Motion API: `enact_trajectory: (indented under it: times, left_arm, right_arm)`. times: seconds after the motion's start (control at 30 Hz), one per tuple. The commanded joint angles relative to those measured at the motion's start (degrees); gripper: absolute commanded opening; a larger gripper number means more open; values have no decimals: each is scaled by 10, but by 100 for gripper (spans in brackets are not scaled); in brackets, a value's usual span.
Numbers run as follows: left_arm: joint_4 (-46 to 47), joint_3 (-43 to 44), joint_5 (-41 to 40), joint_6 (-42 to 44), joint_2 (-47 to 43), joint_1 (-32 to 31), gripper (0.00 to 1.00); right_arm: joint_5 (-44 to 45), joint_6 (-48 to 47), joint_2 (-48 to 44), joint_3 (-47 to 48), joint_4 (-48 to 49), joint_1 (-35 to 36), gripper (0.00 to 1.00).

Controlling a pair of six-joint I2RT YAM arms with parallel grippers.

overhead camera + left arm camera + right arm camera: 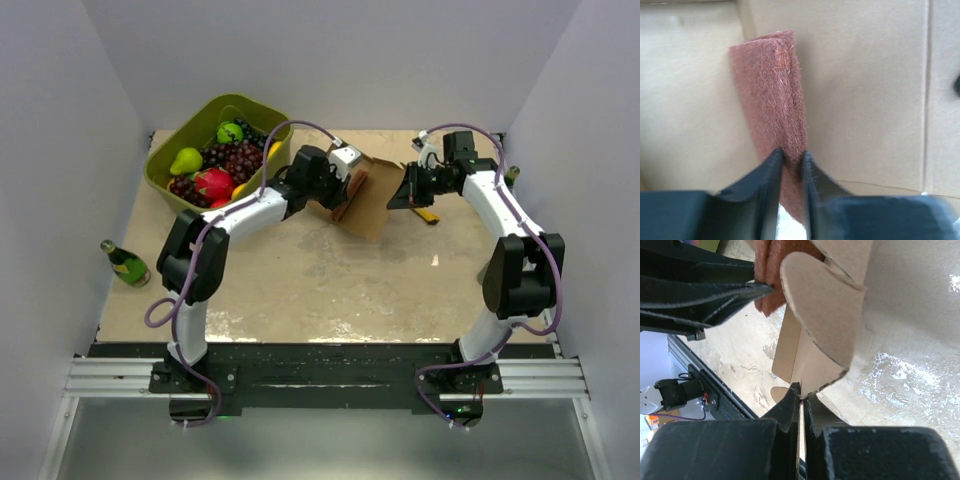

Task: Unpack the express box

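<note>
The right arm holds the flat brown cardboard express box (pixel 378 205) tilted at the far middle of the pale worktop (pixel 320 290), its flaps folded open. The left gripper (pixel 792 159) is clamped on a reddish-brown fibrous rectangular pad (pixel 772 95) that stands against the box's inner cardboard wall. Its black fingers (pixel 765 180) press the pad's doubled layers together. The right gripper (pixel 801 392) is closed tight on the thin edge of a rounded cardboard flap (pixel 825 315). At the far left sits an olive-green plastic tub (pixel 160 165) of fruit, and a green glass bottle (pixel 126 264) lies by the worktop's left edge.
</note>
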Motion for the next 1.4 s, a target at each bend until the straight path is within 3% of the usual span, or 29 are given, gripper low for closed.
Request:
enact_trajectory:
  times: [0.0,0.1,0.47,0.67,0.73,0.8,0.83,0.87,0.93,0.97,1.0,1.03,1.07,1.17,1.23,1.37]
  left_arm:
    - [-38,4,-21,50,5,17,4]
    - [-31,7,-2,57,2,19,0]
    - [-45,50,233,67,-81,81,0]
    - [-67,-15,381,70,-178,148,0]
    - [-121,-28,427,124,-207,156,0]
    - [-232,-28,450,200,-227,156,0]
    - [-267,-34,469,277,-232,154,0]
    - [-337,-48,472,314,-236,152,0]
    - [-363,-76,463,376,-244,149,0]
    - [-361,-105,455,387,-245,149,34]
    - [-356,-114,441,406,-238,149,47]
    - [-341,-121,409,402,-235,145,55]
    - [-277,-131,390,382,-231,143,99]
    - [-124,-113,324,256,-205,142,100]
    - [-85,-81,306,190,-168,142,100]
    - [-24,-2,280,126,-126,142,100]
  right_arm:
    - [-34,-3,-9,16,-16,-4,0]
    - [-31,-5,-4,21,-16,-4,0]
    - [-11,-24,30,38,-24,-5,0]
    - [-9,-31,64,60,-27,-13,0]
    - [-6,-38,71,73,-30,-19,0]
    - [-10,-43,83,94,-29,-24,0]
    - [-24,-48,86,100,-26,-26,5]
    - [-58,-72,89,114,-25,-28,19]
    - [-49,-87,95,132,-36,-28,46]
    - [-40,-87,95,139,-35,-28,61]
    - [-29,-88,96,144,-35,-29,65]
    - [-21,-88,96,149,-37,-28,89]
    - [-10,-106,96,160,-40,-30,91]
    - [73,-129,87,186,-48,-29,93]
    - [123,-141,74,193,-49,-30,98]
    - [148,-152,44,176,-18,-30,99]
